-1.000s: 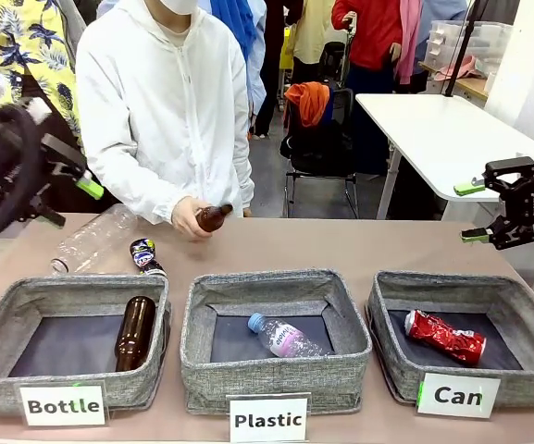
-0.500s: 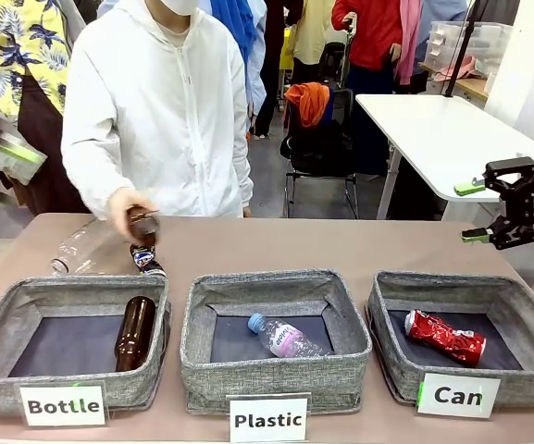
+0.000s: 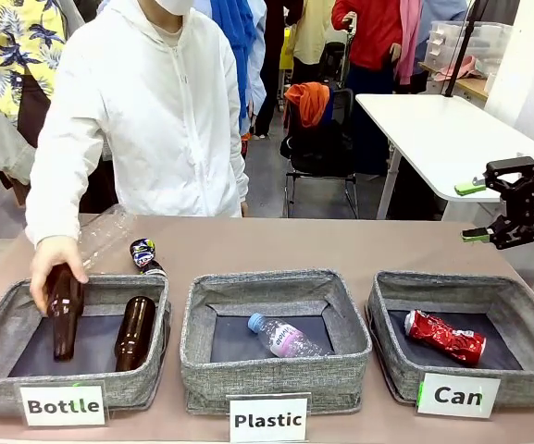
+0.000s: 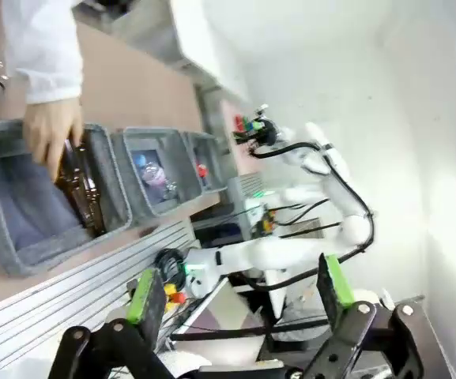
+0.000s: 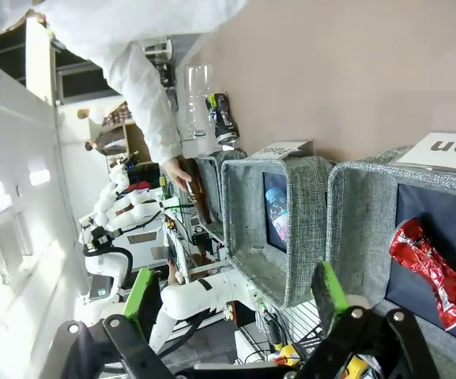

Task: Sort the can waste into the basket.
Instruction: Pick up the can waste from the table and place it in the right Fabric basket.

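The red can [image 3: 445,337], crushed, already lies on the dark floor of the Can basket [image 3: 452,280], just left of its middle. The black can [image 3: 143,254] is at the other end of the bench [image 3: 276,245], on its side just behind the far rim of the Bottle bin [image 3: 109,282] and beside a clear plastic bottle [image 3: 105,236]. That black can looks like the can waste left to sort. A good pick would probably come from above, closing across its narrow body, then lift high enough to clear the bin walls on the way to the right-hand basket. The right gripper [image 3: 472,212] hangs in the air beyond the Can basket's far right corner, its fingers [image 3: 468,188] spread wide and empty. The left gripper [image 4: 239,288] is raised well off the bench, fingers likewise wide with nothing between them. It seems the nearer arm to the can. The obstacle is the person's hand [image 3: 55,259], lowering a brown bottle [image 3: 65,314] into the Bottle bin next to another brown bottle [image 3: 135,331], with the sleeve passing close to the can, so waiting for it to clear seems wise. A small plastic bottle [image 3: 285,338] rests in the Plastic bin [image 3: 276,277].
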`<state>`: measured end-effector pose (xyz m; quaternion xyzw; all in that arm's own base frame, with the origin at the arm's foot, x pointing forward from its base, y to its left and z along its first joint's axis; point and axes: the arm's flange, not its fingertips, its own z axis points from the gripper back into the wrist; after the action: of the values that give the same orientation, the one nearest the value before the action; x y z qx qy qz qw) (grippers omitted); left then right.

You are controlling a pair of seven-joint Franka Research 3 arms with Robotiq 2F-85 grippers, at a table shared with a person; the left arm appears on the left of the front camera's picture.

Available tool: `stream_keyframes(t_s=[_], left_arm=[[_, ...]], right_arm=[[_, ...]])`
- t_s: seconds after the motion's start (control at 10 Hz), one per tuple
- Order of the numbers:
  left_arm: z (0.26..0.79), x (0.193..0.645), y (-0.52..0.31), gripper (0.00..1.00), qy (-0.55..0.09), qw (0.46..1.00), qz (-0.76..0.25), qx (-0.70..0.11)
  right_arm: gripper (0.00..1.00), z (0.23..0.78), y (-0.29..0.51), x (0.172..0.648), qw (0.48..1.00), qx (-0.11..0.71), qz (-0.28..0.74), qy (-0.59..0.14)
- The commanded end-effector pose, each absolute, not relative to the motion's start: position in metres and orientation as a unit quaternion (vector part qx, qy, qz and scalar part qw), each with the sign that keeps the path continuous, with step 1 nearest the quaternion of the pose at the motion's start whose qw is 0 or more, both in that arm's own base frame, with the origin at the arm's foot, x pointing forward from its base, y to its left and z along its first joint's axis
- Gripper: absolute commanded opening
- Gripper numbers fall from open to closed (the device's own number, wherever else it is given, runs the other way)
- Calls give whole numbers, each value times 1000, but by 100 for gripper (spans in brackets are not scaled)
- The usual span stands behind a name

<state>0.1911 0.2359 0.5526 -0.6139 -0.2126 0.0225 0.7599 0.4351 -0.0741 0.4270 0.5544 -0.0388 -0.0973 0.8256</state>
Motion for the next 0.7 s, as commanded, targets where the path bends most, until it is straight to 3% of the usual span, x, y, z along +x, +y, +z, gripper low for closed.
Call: stream_keyframes(t_s=[0.0, 0.2, 0.6], left_arm=[[524, 178, 265, 100, -220, 718, 4, -661], [513, 171, 269, 100, -224, 705, 4, -673], [529, 191, 243, 100, -206, 731, -3, -651]], right_arm=[[100, 429, -75, 435, 827, 554, -85, -44], [100, 429, -75, 435, 827, 554, -85, -44], [100, 429, -75, 435, 827, 554, -85, -44]])
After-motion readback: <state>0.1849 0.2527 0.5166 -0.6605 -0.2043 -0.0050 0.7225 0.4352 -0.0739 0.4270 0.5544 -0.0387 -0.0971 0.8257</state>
